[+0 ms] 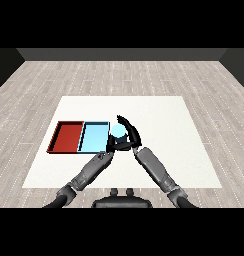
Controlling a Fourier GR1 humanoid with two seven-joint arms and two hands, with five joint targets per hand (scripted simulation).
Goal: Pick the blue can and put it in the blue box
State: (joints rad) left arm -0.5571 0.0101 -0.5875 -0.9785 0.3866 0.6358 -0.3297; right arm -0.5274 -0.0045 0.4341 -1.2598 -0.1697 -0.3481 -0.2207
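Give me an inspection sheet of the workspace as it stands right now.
Surface: white table, on a wood-plank floor.
Job's things: blue can held upright just right of the light blue tray, not yet inside it.
Clutter: red tray beside the light blue tray, on its left; nothing seen in it.
Hands: right hand curled round the blue can; left hand close below the can, fingers not clear.
Cables: nothing seen.
Surroundings: dark wall behind the floor; nothing else seen.
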